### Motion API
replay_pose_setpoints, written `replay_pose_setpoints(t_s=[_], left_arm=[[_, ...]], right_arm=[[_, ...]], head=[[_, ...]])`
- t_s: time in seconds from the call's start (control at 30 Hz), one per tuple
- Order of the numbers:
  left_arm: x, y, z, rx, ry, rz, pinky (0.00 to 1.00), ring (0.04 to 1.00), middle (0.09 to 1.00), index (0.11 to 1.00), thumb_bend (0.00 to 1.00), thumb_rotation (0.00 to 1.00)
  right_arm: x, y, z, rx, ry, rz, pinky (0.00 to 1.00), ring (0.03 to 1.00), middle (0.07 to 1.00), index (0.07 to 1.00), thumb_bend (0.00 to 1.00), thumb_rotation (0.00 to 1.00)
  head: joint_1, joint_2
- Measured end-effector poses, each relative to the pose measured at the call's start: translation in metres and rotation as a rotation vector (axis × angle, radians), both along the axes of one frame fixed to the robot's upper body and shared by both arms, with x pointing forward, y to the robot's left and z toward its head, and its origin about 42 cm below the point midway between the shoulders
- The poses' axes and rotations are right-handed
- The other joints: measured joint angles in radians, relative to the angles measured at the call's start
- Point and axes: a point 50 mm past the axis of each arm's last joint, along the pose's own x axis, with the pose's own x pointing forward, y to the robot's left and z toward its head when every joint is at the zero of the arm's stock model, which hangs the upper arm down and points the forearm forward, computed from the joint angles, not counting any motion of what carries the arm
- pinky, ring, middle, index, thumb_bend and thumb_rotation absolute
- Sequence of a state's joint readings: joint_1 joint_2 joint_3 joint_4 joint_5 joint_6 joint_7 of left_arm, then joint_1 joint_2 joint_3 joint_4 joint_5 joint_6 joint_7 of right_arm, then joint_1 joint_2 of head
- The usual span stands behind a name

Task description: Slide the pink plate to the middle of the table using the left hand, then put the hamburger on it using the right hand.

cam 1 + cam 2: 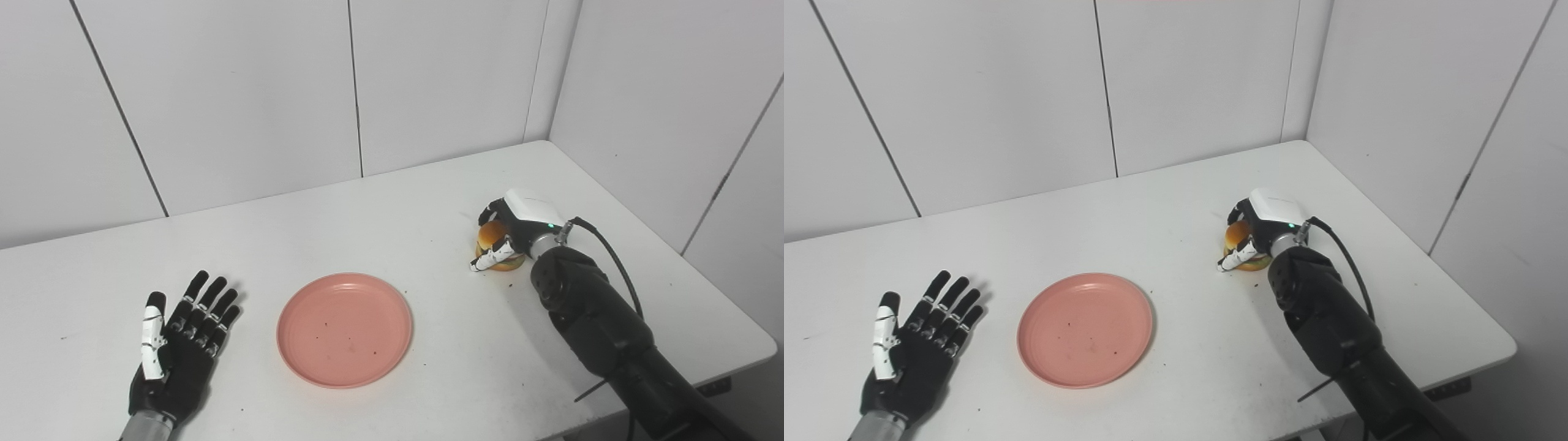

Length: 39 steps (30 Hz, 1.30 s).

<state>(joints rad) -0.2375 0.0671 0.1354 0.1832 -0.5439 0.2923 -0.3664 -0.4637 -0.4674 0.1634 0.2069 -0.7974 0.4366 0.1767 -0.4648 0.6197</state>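
The pink plate (345, 329) lies mid-table, empty — the left hand (177, 349) rests flat, fingers spread. The right hand (511, 229) has its fingers curled around the hamburger (493, 242) — lifting and placing remain.

Plate mid-table, one hand on each side

The round pink plastic plate (345, 329) lies near the front middle of the white table (392, 208). The left hand (177, 349) rests flat to its left, apart from it. The right hand (511, 229) wraps the bun-topped hamburger (492, 236) farther right and behind.
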Motion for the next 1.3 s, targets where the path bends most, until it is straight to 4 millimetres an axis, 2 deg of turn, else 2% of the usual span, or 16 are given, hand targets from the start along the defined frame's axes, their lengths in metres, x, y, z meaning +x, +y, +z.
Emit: replay_pose_setpoints(t_s=[0.07,0.23,0.4,0.53,0.57,0.6,0.67,0.77,0.83,0.9,1.07,1.17,1.3], left_arm=[[0.0,0.0,0.0,0.0,0.0,0.0,0.99,0.937,0.937,0.945,0.51,1.0],[0.0,0.0,0.0,-0.001,0.0,0.0,0.99,0.942,0.942,0.95,0.52,1.0],[0.0,0.0,0.0,-0.001,0.0,0.0,0.99,0.94,0.94,0.949,0.52,1.0],[0.0,-0.002,0.0,-0.003,0.0,-0.001,0.99,0.937,0.938,0.945,0.53,1.0],[0.0,-0.002,0.0,-0.004,0.0,-0.001,0.99,0.937,0.938,0.946,0.53,1.0],[0.0,-0.003,0.0,-0.005,0.0,0.0,0.99,0.938,0.938,0.945,0.53,1.0],[0.0,-0.004,0.0,-0.004,0.002,0.005,0.99,0.944,0.943,0.948,0.53,1.0],[-0.001,-0.004,0.0,-0.004,0.002,0.007,1.0,0.952,0.95,0.953,0.53,1.0],[-0.001,-0.005,0.001,-0.002,0.001,0.006,1.0,0.952,0.951,0.953,0.53,1.0],[-0.001,-0.007,0.001,0.002,0.0,0.005,1.0,0.958,0.959,0.958,0.54,1.0],[-0.003,-0.012,0.002,0.013,0.001,0.021,0.99,0.959,0.961,0.956,0.54,1.0],[-0.004,-0.019,0.002,0.026,-0.002,0.022,0.98,0.96,0.963,0.958,0.54,1.0],[-0.006,-0.031,0.004,0.042,-0.002,0.024,0.98,0.954,0.957,0.955,0.55,1.0]], right_arm=[[0.0,-0.001,0.0,0.005,-0.002,-0.001,0.26,0.344,0.426,0.486,0.49,0.15],[-0.003,0.0,0.002,0.0,-0.024,0.001,0.36,0.452,0.53,0.494,0.49,0.15],[-0.005,-0.001,0.017,-0.017,-0.08,0.011,0.32,0.403,0.476,0.49,0.49,0.15],[-0.008,-0.001,0.024,-0.016,-0.117,0.017,0.39,0.486,0.557,0.494,0.49,0.15],[-0.01,0.0,0.024,-0.013,-0.12,0.02,0.37,0.475,0.547,0.494,0.49,0.15],[-0.012,0.0,0.025,-0.009,-0.125,0.025,0.31,0.397,0.475,0.493,0.49,0.15],[-0.015,0.002,0.026,-0.008,-0.139,0.037,0.24,0.315,0.396,0.491,0.49,0.14],[-0.018,0.008,0.035,-0.009,-0.179,0.056,0.24,0.316,0.389,0.489,0.49,0.14],[-0.021,0.013,0.044,-0.012,-0.212,0.077,0.24,0.326,0.394,0.487,0.49,0.14],[-0.023,0.02,0.05,-0.015,-0.235,0.101,0.21,0.282,0.353,0.48,0.49,0.14],[-0.028,0.043,0.058,-0.007,-0.248,0.184,0.22,0.29,0.357,0.479,0.49,0.15],[-0.03,0.066,0.064,0.008,-0.25,0.251,0.24,0.32,0.403,0.488,0.49,0.15],[-0.03,0.096,0.069,0.028,-0.251,0.324,0.24,0.313,0.385,0.485,0.49,0.14]], head=[[0.003,-0.002],[0.006,-0.003],[0.014,-0.003],[0.023,-0.002],[0.032,0.0],[0.037,0.0],[0.044,0.002],[0.052,0.003],[0.064,0.003],[0.077,0.003],[0.118,0.006],[0.161,0.011],[0.186,0.014]])
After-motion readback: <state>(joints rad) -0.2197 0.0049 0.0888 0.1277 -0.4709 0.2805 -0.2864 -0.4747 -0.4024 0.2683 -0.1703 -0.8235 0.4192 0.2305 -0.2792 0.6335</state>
